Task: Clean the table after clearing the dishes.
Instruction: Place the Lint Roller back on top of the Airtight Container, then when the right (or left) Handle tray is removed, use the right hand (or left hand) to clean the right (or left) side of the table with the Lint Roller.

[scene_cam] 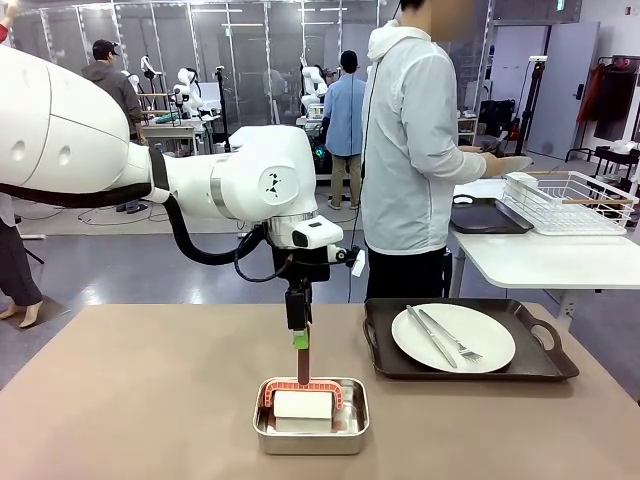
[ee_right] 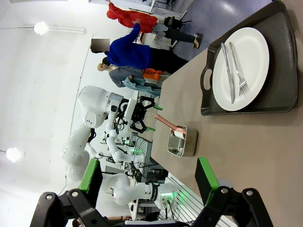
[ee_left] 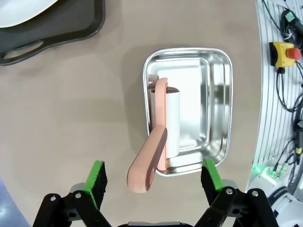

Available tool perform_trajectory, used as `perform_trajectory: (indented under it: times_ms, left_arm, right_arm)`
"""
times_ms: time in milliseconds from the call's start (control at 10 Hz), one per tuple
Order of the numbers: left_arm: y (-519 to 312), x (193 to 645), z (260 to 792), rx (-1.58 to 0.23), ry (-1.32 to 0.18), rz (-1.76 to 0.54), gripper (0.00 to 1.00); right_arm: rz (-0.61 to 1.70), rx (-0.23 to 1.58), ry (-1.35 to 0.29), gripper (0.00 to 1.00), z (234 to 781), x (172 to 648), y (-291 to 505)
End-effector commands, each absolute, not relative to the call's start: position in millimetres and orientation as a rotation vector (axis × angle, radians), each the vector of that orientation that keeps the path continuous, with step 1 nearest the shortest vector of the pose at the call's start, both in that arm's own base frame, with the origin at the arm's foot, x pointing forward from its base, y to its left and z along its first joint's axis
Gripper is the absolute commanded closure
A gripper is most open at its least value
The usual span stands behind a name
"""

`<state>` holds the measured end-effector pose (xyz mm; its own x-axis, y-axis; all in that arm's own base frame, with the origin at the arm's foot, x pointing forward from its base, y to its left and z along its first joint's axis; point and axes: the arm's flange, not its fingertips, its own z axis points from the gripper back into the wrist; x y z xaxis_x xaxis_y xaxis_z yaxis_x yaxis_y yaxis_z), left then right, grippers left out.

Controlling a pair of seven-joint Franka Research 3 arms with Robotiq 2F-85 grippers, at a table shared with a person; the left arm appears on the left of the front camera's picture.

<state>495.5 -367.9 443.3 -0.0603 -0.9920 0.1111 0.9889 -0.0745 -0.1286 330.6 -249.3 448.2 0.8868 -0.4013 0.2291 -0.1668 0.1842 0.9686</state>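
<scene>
The taupe table (scene_cam: 130,400) carries a white plate (scene_cam: 480,330) with a knife and a fork on a dark tray (scene_cam: 545,365) at the right; the plate (ee_right: 248,47) lies sideways in the right wrist view. A steel pan (scene_cam: 311,432) near the front edge holds a white cleaning roller (ee_left: 173,113) with a salmon-pink handle (ee_left: 149,163). My left gripper (scene_cam: 301,338) hangs open right above it, and the handle's end rises between its fingers (ee_left: 97,182). My right gripper (ee_right: 149,182) is open and holds nothing, well back from the tray.
A person (scene_cam: 410,150) stands at the far side, turned toward a smaller white table (scene_cam: 545,255) with a wire rack (scene_cam: 570,200) and another dark tray (scene_cam: 485,217). Cables and a red stop button (ee_left: 284,52) lie off the table's near edge.
</scene>
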Motion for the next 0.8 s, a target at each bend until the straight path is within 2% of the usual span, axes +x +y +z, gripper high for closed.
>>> perform_trajectory:
  times_ms: [0, 700]
  left_arm:
    - [-365.2, 494.8, 442.3, -0.189, 0.023, -1.649, 0.0]
    - [-365.2, 494.8, 442.3, -0.189, 0.023, -1.649, 0.0]
  right_arm:
    - [-0.167, 1.395, -0.498, 0.0, 451.1, 328.7, -249.6]
    - [-0.167, 1.395, -0.498, 0.0, 451.1, 328.7, -249.6]
